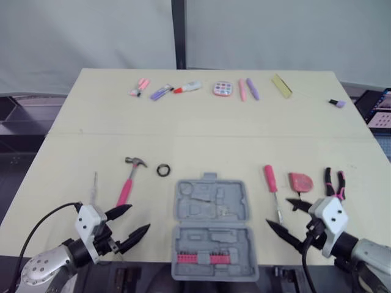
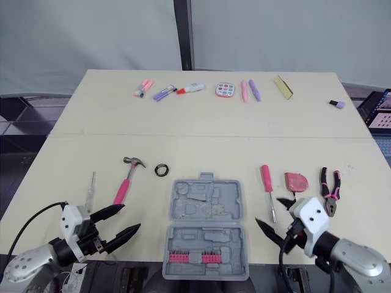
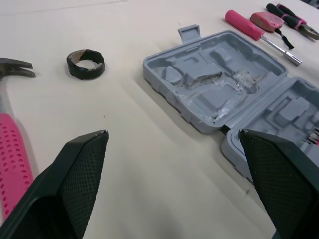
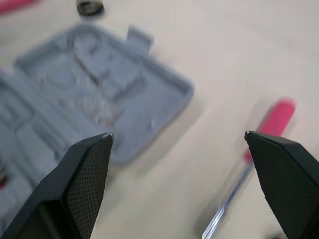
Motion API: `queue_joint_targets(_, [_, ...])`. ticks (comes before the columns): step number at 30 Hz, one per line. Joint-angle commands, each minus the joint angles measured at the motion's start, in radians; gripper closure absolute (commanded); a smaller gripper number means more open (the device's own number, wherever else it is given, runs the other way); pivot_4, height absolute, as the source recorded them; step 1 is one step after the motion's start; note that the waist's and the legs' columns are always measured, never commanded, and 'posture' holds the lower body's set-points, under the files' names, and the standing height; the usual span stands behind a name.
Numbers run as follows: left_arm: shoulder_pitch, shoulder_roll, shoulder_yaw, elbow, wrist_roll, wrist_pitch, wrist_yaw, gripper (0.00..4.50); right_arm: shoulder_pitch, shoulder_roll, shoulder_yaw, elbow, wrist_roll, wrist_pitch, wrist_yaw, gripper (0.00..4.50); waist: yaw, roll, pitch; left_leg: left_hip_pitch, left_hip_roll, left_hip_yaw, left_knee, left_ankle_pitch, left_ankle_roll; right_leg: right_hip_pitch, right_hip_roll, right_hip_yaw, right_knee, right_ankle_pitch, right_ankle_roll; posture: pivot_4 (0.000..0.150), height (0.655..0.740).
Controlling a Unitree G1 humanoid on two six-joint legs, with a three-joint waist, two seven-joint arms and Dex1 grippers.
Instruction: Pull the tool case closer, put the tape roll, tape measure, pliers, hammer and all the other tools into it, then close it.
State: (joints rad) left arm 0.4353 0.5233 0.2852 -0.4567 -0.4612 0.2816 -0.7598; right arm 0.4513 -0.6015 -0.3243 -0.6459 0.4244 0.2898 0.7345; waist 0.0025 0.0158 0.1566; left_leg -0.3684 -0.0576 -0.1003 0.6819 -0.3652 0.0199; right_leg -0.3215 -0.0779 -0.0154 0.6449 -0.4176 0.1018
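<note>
While both grippers hang spread wide and empty at the near edge of the counter (image 1: 208, 134), the tool case (image 1: 211, 226) lies open flat between them. Its near half sits right at that edge and perhaps slightly over it. That is my first worry: any further pull toward the robot could tip the case off the front.

The left gripper (image 1: 139, 217) hovers just beside the hammer (image 1: 128, 183), whose pink handle points toward it; a grip far down the handle would likely let the heavy head swing. The tape roll (image 1: 163, 170) lies near the case's far left corner, low and flat, so fingers may skid over it.

The right gripper (image 1: 277, 211) is right over the screwdriver (image 1: 269, 177) shaft tip and could roll it toward the tape measure (image 1: 300, 181) and pliers (image 1: 335, 183).
</note>
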Motion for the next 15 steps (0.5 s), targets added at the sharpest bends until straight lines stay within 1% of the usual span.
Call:
queue_joint_targets(1, [-0.036,0.02,-0.023,-0.016,0.026,0.016,0.026,0.03,0.025,0.008,0.0,-0.01,0.023,-0.073,0.054,0.03,0.003,0.0,0.0,0.0,0.0,0.0,0.0,0.0,0.0,0.0,0.0,0.0,0.001,0.0,0.0,0.15,0.7134])
queue_joint_targets(3, [-0.071,0.048,-0.038,-0.025,0.058,0.017,0.03,0.03,0.034,0.005,0.012,0.002,0.021,-0.089,0.073,0.03,0.005,0.0,0.0,0.0,0.0,0.0,0.0,0.0,0.0,0.0,0.0,0.0,0.001,0.0,0.0,0.15,0.7134])
queue_joint_targets(4, [-0.097,0.069,-0.038,-0.037,0.05,0.037,0.023,0.03,0.035,0.005,0.015,0.006,0.023,-0.089,0.077,0.03,0.005,0.0,0.0,0.0,0.0,0.0,0.0,0.0,0.0,0.0,0.0,0.0,0.001,0.0,0.0,0.15,0.7134])
queue_joint_targets(6, [-0.146,0.146,-0.037,-0.072,0.039,0.114,0.01,0.03,0.038,0.003,0.015,0.019,0.026,-0.097,0.087,0.03,0.004,0.0,0.0,0.0,0.0,0.0,0.0,0.0,0.0,0.0,0.0,0.0,0.001,0.0,0.0,0.15,0.7134])
queue_joint_targets(9, [-0.218,0.321,-0.042,-0.131,0.022,0.315,-0.008,0.03,0.041,0.0,0.007,0.045,0.025,-0.116,0.107,0.03,-0.001,0.0,0.0,0.0,0.0,0.0,0.0,0.0,0.0,-0.001,0.0,0.0,0.002,0.0,0.0,0.15,0.7134])
queue_joint_targets(12, [-0.317,0.465,-0.05,-0.157,-0.022,0.457,-0.045,0.03,0.049,-0.003,0.007,0.065,0.021,-0.143,0.127,0.03,-0.003,0.001,0.0,0.001,0.0,0.0,0.0,0.0,0.0,-0.001,0.0,0.002,0.003,0.0,0.0,0.15,0.7134])
queue_joint_targets(15, [-0.458,0.607,-0.137,-0.135,0.009,0.541,-0.089,0.03,0.054,-0.005,0.015,0.079,0.02,-0.173,0.152,0.03,-0.003,0.001,0.001,0.001,0.0,0.0,-0.001,0.0,0.0,-0.001,0.0,0.002,0.002,0.0,0.0,0.15,0.7134])
